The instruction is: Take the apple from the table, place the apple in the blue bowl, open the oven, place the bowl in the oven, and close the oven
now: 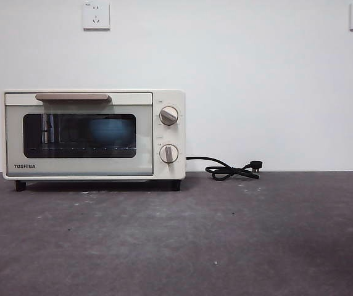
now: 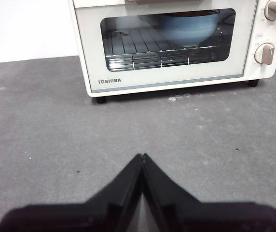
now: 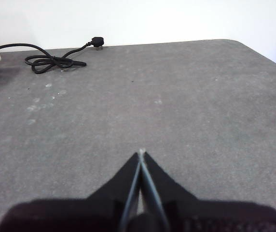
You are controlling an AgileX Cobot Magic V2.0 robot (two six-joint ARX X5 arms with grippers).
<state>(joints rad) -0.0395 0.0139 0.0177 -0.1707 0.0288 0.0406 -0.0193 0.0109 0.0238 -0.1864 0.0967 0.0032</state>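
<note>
The cream-white oven [image 1: 94,134] stands at the left of the table [image 1: 226,240] with its door shut. Behind the dark glass the blue bowl [image 1: 110,131] rests on the wire rack; the left wrist view shows the bowl [image 2: 187,28] and the oven [image 2: 176,72] too. The apple is hidden from every view. My left gripper [image 2: 142,155] hovers shut and empty over the bare table in front of the oven. My right gripper [image 3: 141,152] is shut and empty above the table, right of the oven. Neither arm appears in the front view.
The oven's black cord and plug [image 1: 232,169] lie coiled on the table right of the oven, near the wall; the cord [image 3: 51,60] also shows in the right wrist view. Two wall sockets [image 1: 96,15] sit high on the white wall.
</note>
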